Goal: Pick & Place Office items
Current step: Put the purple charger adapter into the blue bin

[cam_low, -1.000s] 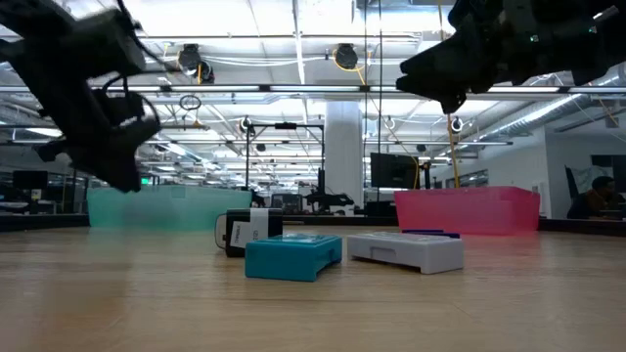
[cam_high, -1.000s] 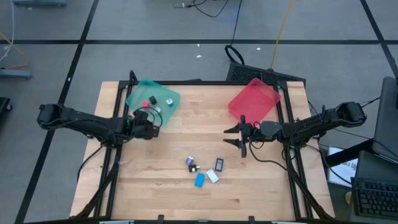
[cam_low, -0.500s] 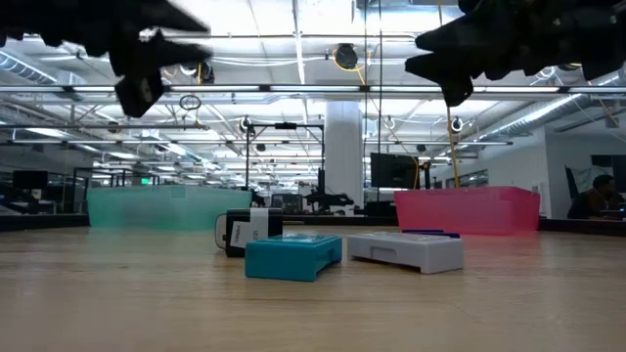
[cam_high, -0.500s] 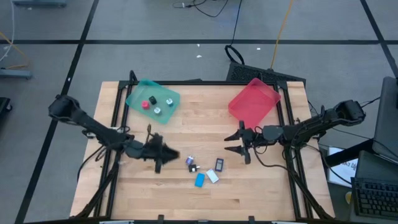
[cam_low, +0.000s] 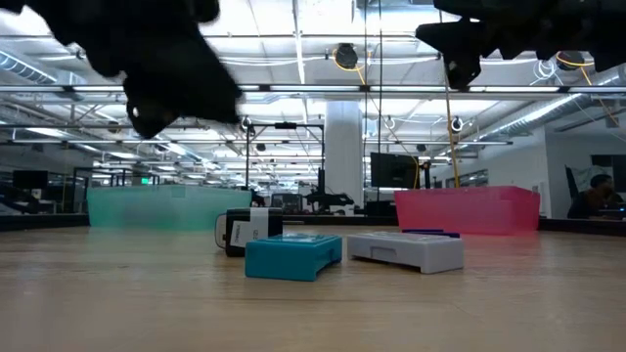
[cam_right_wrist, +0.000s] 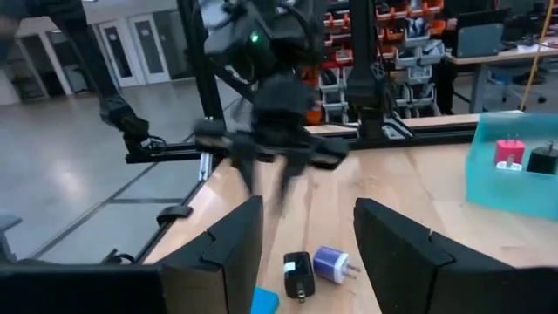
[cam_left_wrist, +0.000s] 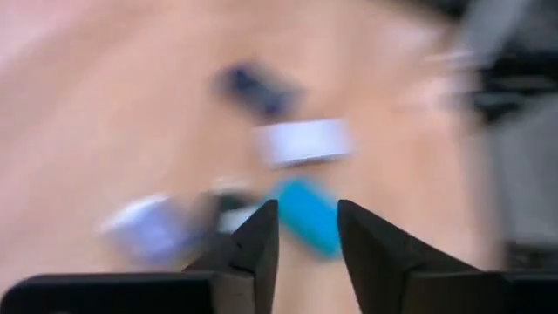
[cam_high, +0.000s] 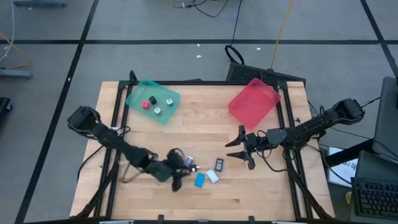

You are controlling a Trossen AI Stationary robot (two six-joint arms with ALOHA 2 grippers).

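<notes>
Hovering empty beside the purple plug adapter (cam_high: 190,161), the left gripper (cam_high: 176,181) shows a narrow gap; right gripper (cam_high: 247,151) gapes wide, empty. No legible writing.

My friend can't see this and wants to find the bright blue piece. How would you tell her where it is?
Start at the wooden table and find the small cluster of pieces near its front middle, just ahead of the left gripper. The bright blue block lies at the cluster's front edge, beside a white block. It is the only bright blue piece there.
</notes>
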